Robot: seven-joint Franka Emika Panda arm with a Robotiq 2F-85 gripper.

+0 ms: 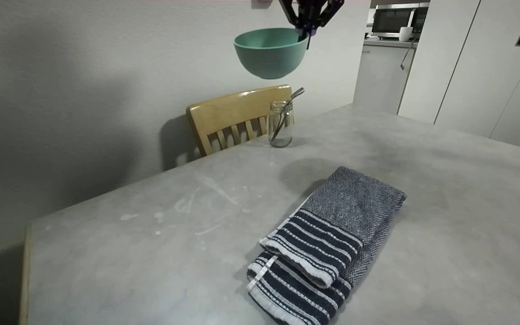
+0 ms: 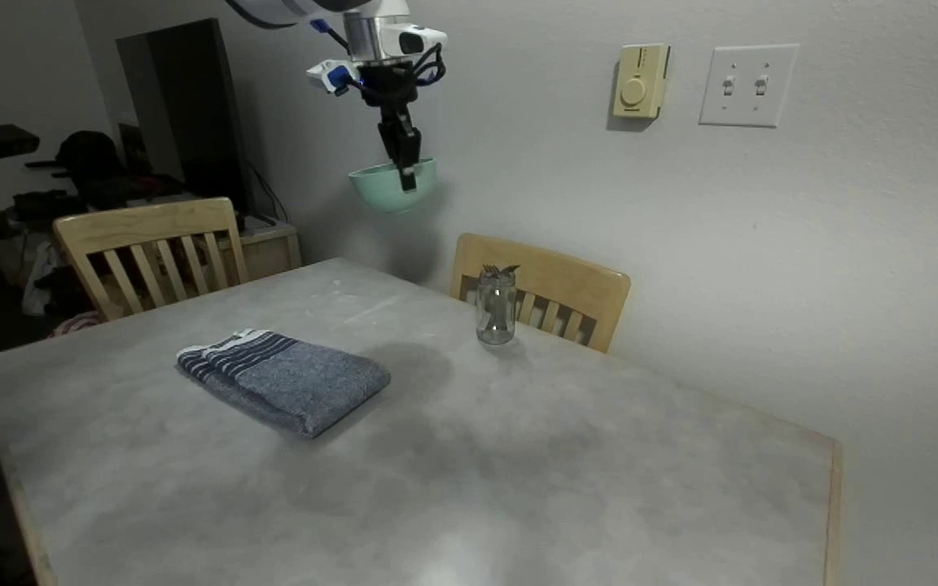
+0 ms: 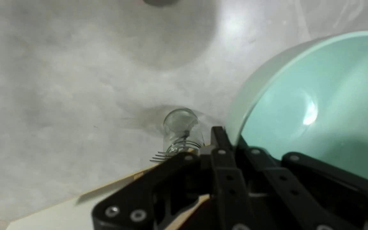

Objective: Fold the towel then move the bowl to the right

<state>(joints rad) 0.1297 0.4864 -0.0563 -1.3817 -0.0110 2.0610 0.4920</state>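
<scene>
while the bowl [image 1: 266,62] hangs in the air above the table [image 2: 518,464], the gripper [image 3: 232,137] is clenched on its rim, one finger inside the wall and one outside. in both exterior views the bowl's mouth points up, its rim close to level. in an exterior view the towel [image 1: 355,201] lies on the table, folded in layers and longer than wide; its long axis slants from the plain folded end at upper right to the striped ends at lower left, where the top layer stops short of the one beneath.

the bowl is a deep mint-green half-round, smooth, with a glossy highlight inside. the towel is a flecked blue-grey weave, banded in dark navy with thin white stripes. a clear glass jar [image 2: 495,309] stands near the table's edge with metallic cutlery [image 1: 297,93] leaning in it, and behind it shows the slatted back of a pale wooden chair [image 1: 237,106]. the table is mottled grey.
</scene>
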